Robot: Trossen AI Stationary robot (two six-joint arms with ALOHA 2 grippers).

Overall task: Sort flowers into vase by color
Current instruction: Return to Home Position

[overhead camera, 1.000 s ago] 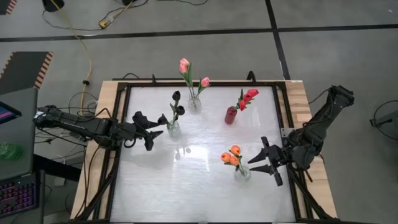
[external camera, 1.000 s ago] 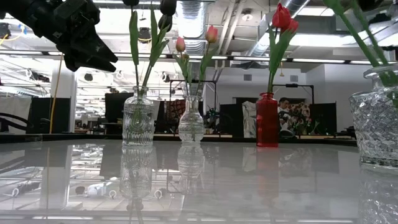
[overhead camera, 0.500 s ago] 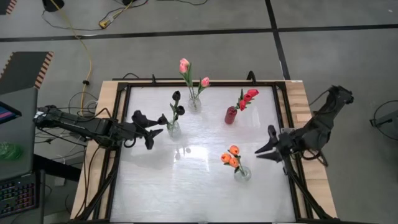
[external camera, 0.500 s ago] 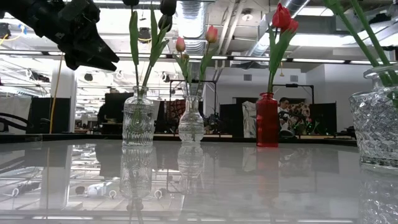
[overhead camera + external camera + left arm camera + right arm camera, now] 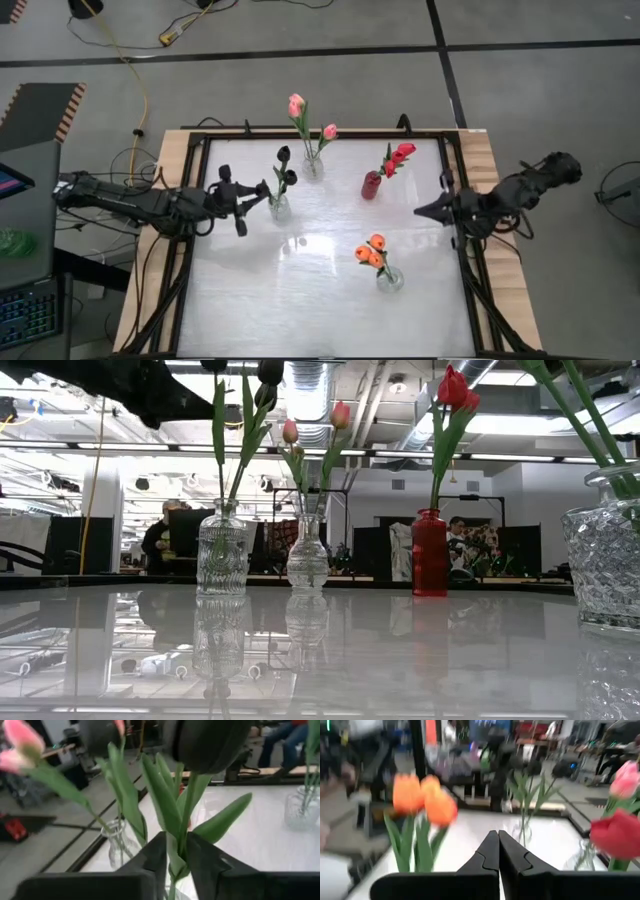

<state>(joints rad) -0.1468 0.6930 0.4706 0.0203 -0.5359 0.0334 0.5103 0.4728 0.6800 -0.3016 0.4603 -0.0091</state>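
The right gripper (image 5: pixel 497 839), clenched on nothing, hung at the bench's (image 5: pixel 320 300) right edge, apart from the vased orange tulips (image 5: pixel 372 252). The left gripper (image 5: pixel 177 840), slightly parted, was closing on a stem of the vased black tulips (image 5: pixel 287 177).

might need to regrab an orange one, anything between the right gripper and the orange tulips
Nothing visible. The right gripper, shut, hangs by the table's right edge, and only bare tabletop lies between it and the orange tulips. The red vase stands off that line. The left gripper is closing on a black tulip's stem.
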